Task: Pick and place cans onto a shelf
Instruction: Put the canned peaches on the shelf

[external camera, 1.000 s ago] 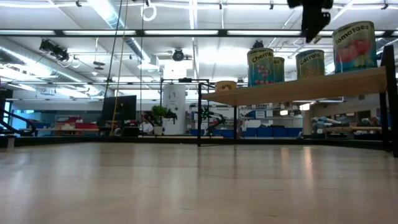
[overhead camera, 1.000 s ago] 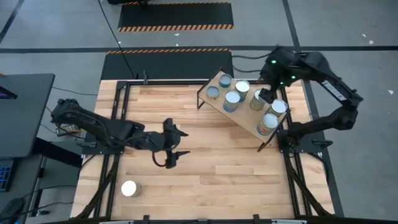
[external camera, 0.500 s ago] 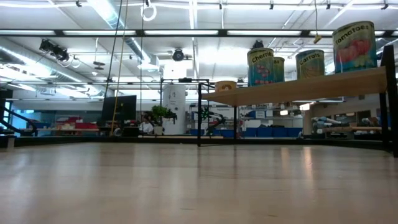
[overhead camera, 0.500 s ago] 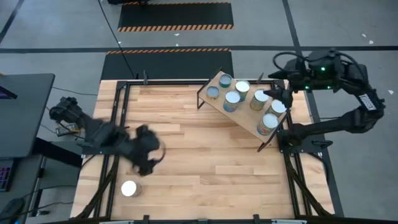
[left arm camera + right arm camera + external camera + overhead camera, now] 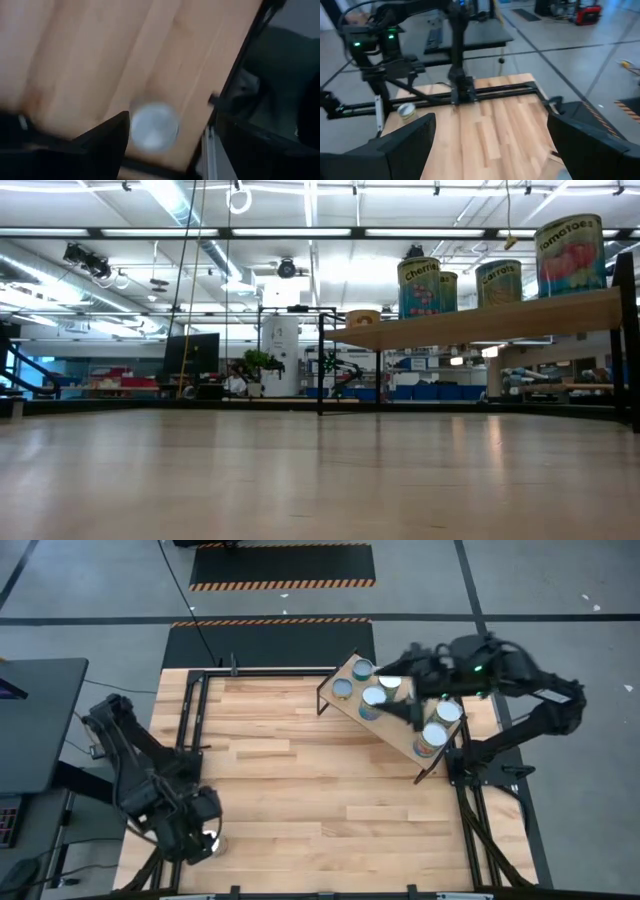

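Since the earlier frame, the left gripper (image 5: 197, 837) has been swung from mid-table to the near-left corner and is now being held over the lone can (image 5: 211, 843), jaws spread w/ the can's pale top (image 5: 154, 126) showing between the fingers (image 5: 102, 141); no grip is being made. The right gripper (image 5: 408, 712) has been brought over the shelf (image 5: 352, 668), jaws wide, nothing being held. Seven cans (image 5: 434, 738) are being carried on the shelf at the table's (image 5: 320, 780) far-right corner.

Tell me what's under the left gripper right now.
A single can stands on the plank tabletop near its front-left corner, below the open left gripper. Only its pale round top shows; the label is hidden.
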### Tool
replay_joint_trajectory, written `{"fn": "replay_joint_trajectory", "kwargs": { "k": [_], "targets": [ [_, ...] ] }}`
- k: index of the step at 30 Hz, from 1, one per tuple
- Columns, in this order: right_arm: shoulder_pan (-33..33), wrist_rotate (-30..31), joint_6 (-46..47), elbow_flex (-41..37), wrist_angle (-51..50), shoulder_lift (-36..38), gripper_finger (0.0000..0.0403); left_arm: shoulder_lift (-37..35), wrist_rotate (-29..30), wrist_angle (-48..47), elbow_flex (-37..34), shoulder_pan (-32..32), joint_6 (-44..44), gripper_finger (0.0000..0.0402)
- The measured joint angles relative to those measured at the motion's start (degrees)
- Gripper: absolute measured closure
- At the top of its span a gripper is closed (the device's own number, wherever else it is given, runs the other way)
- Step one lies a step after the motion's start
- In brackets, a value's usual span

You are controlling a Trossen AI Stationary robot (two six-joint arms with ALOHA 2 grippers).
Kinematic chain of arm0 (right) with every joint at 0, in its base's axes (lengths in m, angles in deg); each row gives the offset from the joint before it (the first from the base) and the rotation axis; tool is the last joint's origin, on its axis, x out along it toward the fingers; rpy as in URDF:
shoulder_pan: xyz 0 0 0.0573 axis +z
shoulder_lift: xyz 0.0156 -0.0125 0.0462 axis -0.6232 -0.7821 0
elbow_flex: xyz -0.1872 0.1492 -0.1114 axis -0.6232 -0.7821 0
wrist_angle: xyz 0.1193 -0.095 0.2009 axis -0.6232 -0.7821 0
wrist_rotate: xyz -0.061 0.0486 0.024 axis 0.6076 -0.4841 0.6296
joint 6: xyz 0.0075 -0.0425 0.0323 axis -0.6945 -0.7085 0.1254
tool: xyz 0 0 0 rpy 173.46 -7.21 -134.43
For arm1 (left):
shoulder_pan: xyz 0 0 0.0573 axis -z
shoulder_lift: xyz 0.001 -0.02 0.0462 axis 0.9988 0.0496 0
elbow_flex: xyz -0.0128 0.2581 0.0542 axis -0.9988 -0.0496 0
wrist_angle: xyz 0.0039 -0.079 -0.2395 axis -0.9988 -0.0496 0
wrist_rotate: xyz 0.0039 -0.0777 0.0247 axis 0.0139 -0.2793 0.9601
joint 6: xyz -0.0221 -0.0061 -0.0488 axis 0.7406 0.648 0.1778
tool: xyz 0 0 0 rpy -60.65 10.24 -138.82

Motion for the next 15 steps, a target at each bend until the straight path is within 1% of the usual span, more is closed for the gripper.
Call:
{"fn": "replay_joint_trajectory", "kwargs": {
  "k": [1, 3, 6, 8, 10, 13, 15],
  "targets": [
    [0.8, 0.0, -0.2, 0.0, 0.8, -1.1, 0.0011, 0.0, -1.9, 0.0, -0.8, 0.8, 2.3, 0.0099],
    [2.2, 0.0, -0.8, 0.0, 2.1, -3.0, 0.0011, 0.0, -5.0, 0.0, -2.2, 2.3, 4.3, 0.0100],
    [4.0, 0.9, -2.8, 0.0, 3.6, -6.3, 0.0011, 0.1, -7.7, 0.3, -4.5, 3.7, 2.4, 0.0100],
    [5.0, 2.0, -3.8, 0.0, 4.5, -8.5, 0.0011, 0.0, -9.9, 1.2, -5.7, 3.9, 3.2, 0.0100],
    [5.8, 2.8, -4.7, 0.0, 5.8, -10.3, 0.0011, 0.0, -11.2, 1.5, -7.3, 3.9, 2.8, 0.0099],
    [6.5, 3.3, -4.6, 0.0, 6.3, -12.6, 0.0011, 0.0, -11.6, 4.0, -9.9, 3.9, 2.5, 0.0092],
    [6.8, 3.3, -4.1, 0.0, 6.3, -13.7, 0.0011, 0.0, -13.3, 5.8, -12.1, 4.2, 1.7, 0.0086]
  ]
}}
